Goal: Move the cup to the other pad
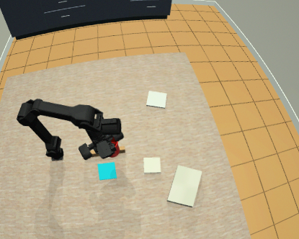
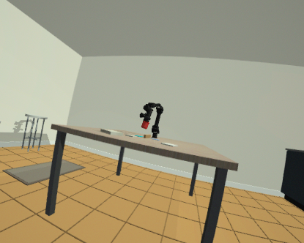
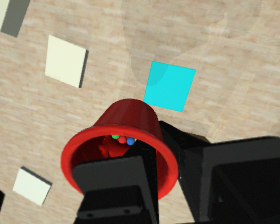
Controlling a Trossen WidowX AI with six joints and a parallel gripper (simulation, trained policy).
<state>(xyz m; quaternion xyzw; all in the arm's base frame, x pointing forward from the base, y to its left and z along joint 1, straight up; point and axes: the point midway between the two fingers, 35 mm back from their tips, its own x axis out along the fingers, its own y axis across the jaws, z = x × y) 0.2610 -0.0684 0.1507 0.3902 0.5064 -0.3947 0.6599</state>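
Gripped at its wall, a red cup [image 1: 116,148] [image 2: 145,125] [image 3: 129,114] hangs tilted above the wood-grained table [image 1: 127,201] [image 2: 143,144] [image 3: 216,40], between the nearly closed fingers of a black gripper [image 1: 110,148] [image 2: 146,121] [image 3: 155,125]. Round marbles [image 3: 123,140], green, red and blue among them, lie inside the tapered vessel. Near it, a flat, square cyan pad [image 1: 107,170] [image 2: 138,136] [image 3: 170,86] rests beside a wooden bar [image 1: 122,149] [image 2: 147,136], partly hidden in the top view.
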